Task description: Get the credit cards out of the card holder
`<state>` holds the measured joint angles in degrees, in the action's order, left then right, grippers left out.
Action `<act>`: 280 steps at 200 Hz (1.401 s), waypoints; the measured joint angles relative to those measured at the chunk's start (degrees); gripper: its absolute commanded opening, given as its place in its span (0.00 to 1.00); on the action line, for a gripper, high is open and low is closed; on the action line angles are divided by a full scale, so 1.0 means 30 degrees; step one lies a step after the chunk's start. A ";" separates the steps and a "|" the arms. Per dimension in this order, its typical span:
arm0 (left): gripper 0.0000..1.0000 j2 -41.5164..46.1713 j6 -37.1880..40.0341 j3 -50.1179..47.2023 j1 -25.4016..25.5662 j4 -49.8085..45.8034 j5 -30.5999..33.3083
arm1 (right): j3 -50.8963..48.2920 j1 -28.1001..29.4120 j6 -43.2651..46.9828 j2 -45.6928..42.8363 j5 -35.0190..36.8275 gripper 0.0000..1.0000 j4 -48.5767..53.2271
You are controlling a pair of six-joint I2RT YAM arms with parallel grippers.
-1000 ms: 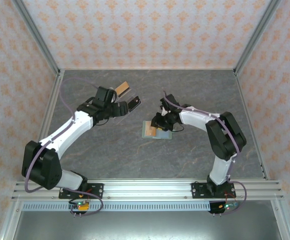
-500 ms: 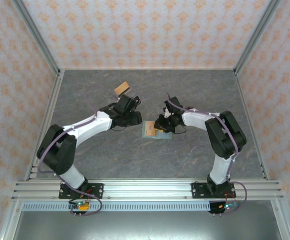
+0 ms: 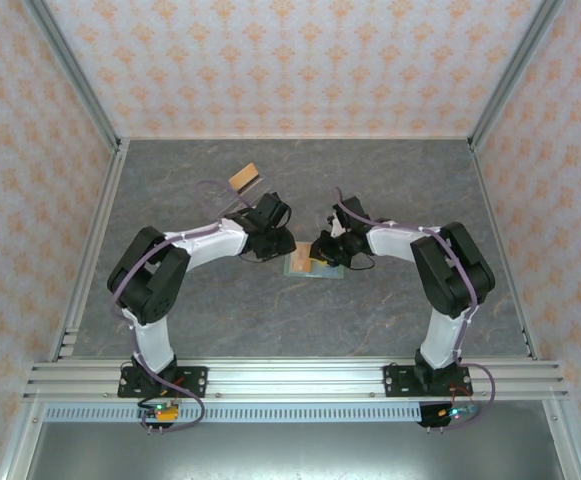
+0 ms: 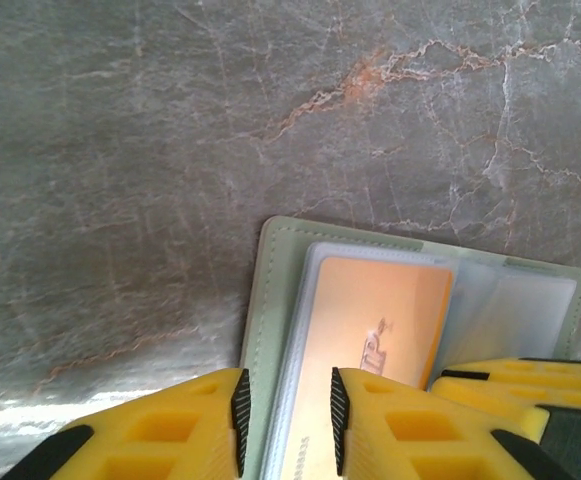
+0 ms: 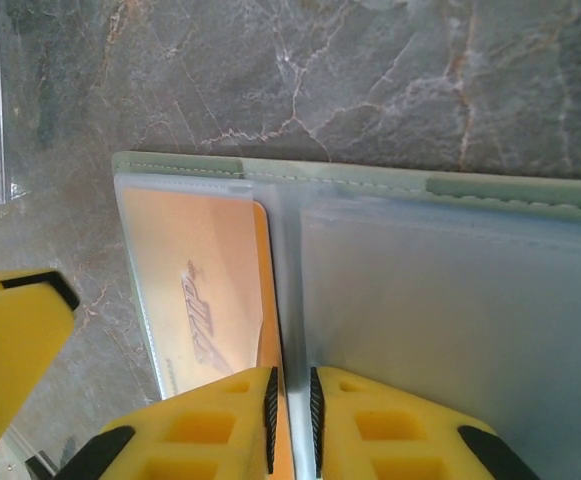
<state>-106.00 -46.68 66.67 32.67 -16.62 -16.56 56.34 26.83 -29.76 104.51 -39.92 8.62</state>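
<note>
The card holder point(image 3: 308, 264) is lying open mid-counter point(image 3: 220, 320), and I think it is light and floppy. My right claw point(image 5: 290, 415) is slightly open over the fold beside its clear sleeve point(image 5: 420, 300). My left claw point(image 4: 285, 420) is narrowly straddling the edge of the stiff, slippery orange card point(image 4: 380, 320); whether it is gripping, I cannot tell.

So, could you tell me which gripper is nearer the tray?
Left. The left gripper is at the holder's left edge, just below the tray; the right gripper is farther right, on the holder.
</note>
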 measured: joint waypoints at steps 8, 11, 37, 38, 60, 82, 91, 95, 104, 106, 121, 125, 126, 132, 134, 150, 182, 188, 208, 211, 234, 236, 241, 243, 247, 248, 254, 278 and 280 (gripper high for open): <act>0.28 -0.0175 -0.0073 0.0168 0.0044 0.0022 -0.0058 | -0.0066 0.0000 0.0000 -0.0044 -0.0036 0.19 -0.0095; 0.27 -0.0248 -0.0080 0.0240 0.0073 0.0022 -0.0073 | -0.0102 0.0000 0.0000 -0.0073 -0.0044 0.20 -0.0153; 0.25 -0.0714 -0.0168 0.0743 0.0284 0.0051 -0.0277 | -0.0328 0.0000 0.0000 -0.0233 -0.0138 0.20 -0.0364; 0.25 -0.0729 -0.0168 0.0750 0.0291 0.0051 -0.0284 | -0.0335 0.0000 0.0000 -0.0240 -0.0138 0.20 -0.0379; 0.23 -0.0889 -0.0313 0.0801 0.0408 0.0044 -0.0372 | -0.0357 0.0000 -0.0007 -0.0248 -0.0306 0.20 -0.0474; 0.20 -0.1246 -0.0452 0.0882 0.0401 0.0051 -0.0364 | -0.0466 0.0000 -0.0015 -0.0255 -0.0495 0.20 -0.0714; 0.20 -0.1406 -0.0481 0.0882 0.0401 0.0051 -0.0364 | -0.0583 0.0000 -0.0015 -0.0306 -0.0503 0.20 -0.0831; 0.19 -0.1457 -0.0488 0.0889 0.0401 0.0058 -0.0364 | -0.0634 0.0000 -0.0015 -0.0357 -0.0510 0.20 -0.0852; 0.18 -0.1479 -0.0503 0.0889 0.0401 0.0066 -0.0364 | -0.0736 0.0000 -0.0015 -0.0488 -0.0517 0.20 -0.0903; 0.18 -0.1479 -0.0503 0.0889 0.0401 0.0066 -0.0357 | -0.0758 0.0000 -0.0015 -0.0517 -0.0525 0.20 -0.0903; 0.17 -0.1486 -0.0510 0.0903 0.0401 0.0058 -0.0350 | -0.0809 0.0007 -0.0015 -0.0648 -0.0561 0.20 -0.0918; 0.16 -0.1501 -0.0532 0.0903 0.0401 0.0058 -0.0342 | -0.0809 0.0000 -0.0022 -0.0648 -0.0568 0.20 -0.0947; 0.16 -0.1501 -0.0539 0.0903 0.0401 0.0058 -0.0342 | -0.0809 0.0000 -0.0015 -0.0648 -0.0568 0.20 -0.0962; 0.16 -0.1515 -0.0590 0.0903 0.0401 0.0058 -0.0342 | -0.0809 0.0007 -0.0022 -0.0648 -0.0576 0.20 -0.1013; 0.16 -0.1515 -0.0605 0.0903 0.0401 0.0058 -0.0342 | -0.0809 0.0000 -0.0036 -0.0648 -0.0576 0.20 -0.1027; 0.15 -0.1515 -0.0750 0.0903 0.0401 0.0058 -0.0342 | -0.0809 0.0000 -0.0073 -0.0641 -0.0670 0.20 -0.1078; 0.13 -0.1552 -0.1005 0.0903 0.0401 0.0051 -0.0313 | -0.0809 0.0007 -0.0211 -0.0619 -0.0867 0.20 -0.1304; 0.13 -0.1552 -0.1020 0.0903 0.0401 0.0051 -0.0277 | -0.0809 0.0000 -0.0211 -0.0605 -0.0867 0.20 -0.1319; 0.12 -0.1559 -0.1137 0.0903 0.0401 0.0051 -0.0255 | -0.0809 0.0000 -0.0219 -0.0488 -0.0860 0.19 -0.1319; 0.12 -0.1559 -0.1151 0.0903 0.0401 0.0051 -0.0255 | -0.0809 0.0007 -0.0219 -0.0474 -0.0852 0.20 -0.1319; 0.11 -0.1566 -0.1246 0.0903 0.0401 0.0051 -0.0255 | -0.0809 0.0007 -0.0219 -0.0357 -0.0845 0.19 -0.1311; 0.11 -0.1566 -0.1290 0.0903 0.0401 0.0058 -0.0255 | -0.0809 0.0007 -0.0219 -0.0357 -0.0845 0.19 -0.1311; 0.11 -0.1566 -0.1304 0.0903 0.0401 0.0058 -0.0255 | -0.0809 0.0007 -0.0211 -0.0357 -0.0845 0.19 -0.1319; 0.11 -0.1566 -0.1319 0.0903 0.0401 0.0058 -0.0255 | -0.0809 0.0000 -0.0219 -0.0357 -0.0845 0.18 -0.1311; 0.10 -0.1566 -0.1362 0.0903 0.0401 0.0058 -0.0255 | -0.0809 0.0000 -0.0219 -0.0357 -0.0845 0.18 -0.1319; 0.11 -0.1566 -0.1355 0.0903 0.0401 0.0058 -0.0255 | -0.0809 0.0000 -0.0219 -0.0357 -0.0845 0.18 -0.1319; 0.10 -0.1566 -0.1384 0.0903 0.0401 0.0058 -0.0255 | -0.0809 0.0000 -0.0219 -0.0357 -0.0852 0.17 -0.1319; 0.08 -0.1566 -0.1479 0.0903 0.0401 0.0051 -0.0240 | -0.0816 0.0000 -0.0401 -0.0350 -0.1100 0.14 -0.1370; 0.08 -0.1566 -0.1486 0.0903 0.0401 0.0058 -0.0233 | -0.0816 0.0000 -0.0423 -0.0350 -0.1129 0.14 -0.1384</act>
<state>-110.69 -51.13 69.38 33.87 -16.45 -17.26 53.89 26.83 -31.03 103.46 -43.31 4.47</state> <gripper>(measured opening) 0.089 0.146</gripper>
